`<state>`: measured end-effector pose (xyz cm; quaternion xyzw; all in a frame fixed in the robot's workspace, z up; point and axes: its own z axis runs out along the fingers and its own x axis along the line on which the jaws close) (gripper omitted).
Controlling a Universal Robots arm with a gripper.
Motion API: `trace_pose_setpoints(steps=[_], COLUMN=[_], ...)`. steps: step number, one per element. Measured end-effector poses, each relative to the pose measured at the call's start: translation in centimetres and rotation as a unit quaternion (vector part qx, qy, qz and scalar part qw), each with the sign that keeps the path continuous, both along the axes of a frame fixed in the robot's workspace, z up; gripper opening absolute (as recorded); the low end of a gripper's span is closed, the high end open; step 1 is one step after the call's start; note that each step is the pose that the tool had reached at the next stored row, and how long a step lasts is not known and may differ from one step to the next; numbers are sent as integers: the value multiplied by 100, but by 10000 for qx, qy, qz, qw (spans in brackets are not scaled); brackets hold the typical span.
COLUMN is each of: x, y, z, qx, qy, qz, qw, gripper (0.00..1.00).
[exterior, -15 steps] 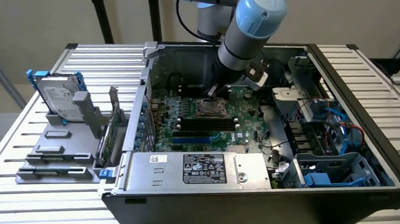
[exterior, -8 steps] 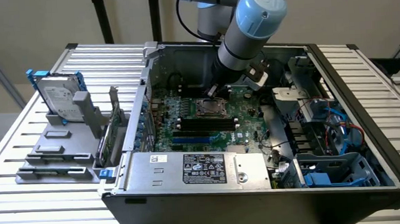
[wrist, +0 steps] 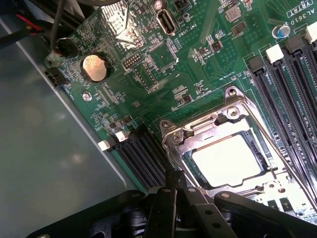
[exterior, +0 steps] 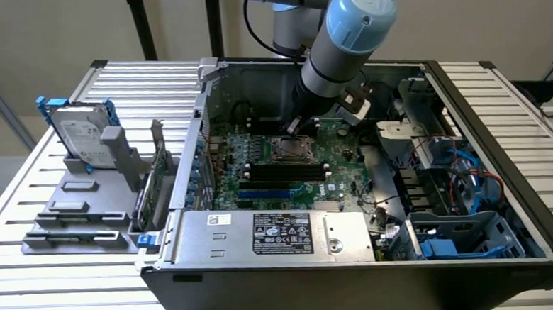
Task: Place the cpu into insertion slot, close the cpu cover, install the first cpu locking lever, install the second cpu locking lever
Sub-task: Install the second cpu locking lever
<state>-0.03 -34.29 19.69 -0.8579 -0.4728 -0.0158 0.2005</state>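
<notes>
- One arm reaches down into the open computer case (exterior: pixel 509 256) from the upper centre of the exterior view; its gripper (exterior: pixel 299 125) hangs just above the far edge of the insertion slot (exterior: pixel 290 148).
- We find the gripper's fingers (wrist: pixel 173 181) closed together, holding nothing, their dark tip just beside the near edge of the cpu cover (wrist: pixel 223 134) in the wrist view.
- We see the cpu (wrist: pixel 225 159) seated in the socket, its bright metal face showing through the cover's square window.
- We note the cover lying flat over the socket, its silvery frame around the chip.
- We cannot tell from either view whether the locking levers are latched.
- We record the green motherboard (exterior: pixel 259 188) at the centre of the exterior view, with the long black memory slots (exterior: pixel 287 171) just below the socket in that frame.
- We record a grey labelled power supply (exterior: pixel 275 233) at the lower centre of the exterior view, against the near wall of the case.
- We note a hard drive (exterior: pixel 79 133) standing in a grey holder on the slatted table (exterior: pixel 33 210), at the exterior view's left, well apart from the case's interior.
- We note a round coin battery (wrist: pixel 94 68) on the board, upper left of the wrist view.
</notes>
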Motion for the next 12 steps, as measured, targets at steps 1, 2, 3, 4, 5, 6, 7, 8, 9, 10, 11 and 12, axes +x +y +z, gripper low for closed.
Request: trace_pose_setpoints(steps=[1, 2, 3, 4, 5, 6, 7, 8, 9, 10, 11, 12], x=[0, 0, 0, 0, -2, -3, -5, -7, -11, -25, -43, -61], y=[0, 0, -1, -9, -22, -41, -61, -83, -106, -127, -144, -159], z=[0, 0, 1, 13, 34, 63, 95, 124, 149, 162, 170, 176], qx=[0, 0, 1, 2, 5, 6, 7, 7, 7, 7, 6, 7], qy=[0, 0, 0, 1, 0, 0, 0, 0, 0, 0, 0, 0], qz=[0, 0, 0, 0, 0, 0, 0, 0, 0, -1, 0, 0], qw=[10000, 10000, 10000, 10000, 10000, 10000, 10000, 10000, 10000, 10000, 10000, 10000], gripper=[11, 11, 11, 11, 11, 11, 11, 11, 11, 11, 11, 11])
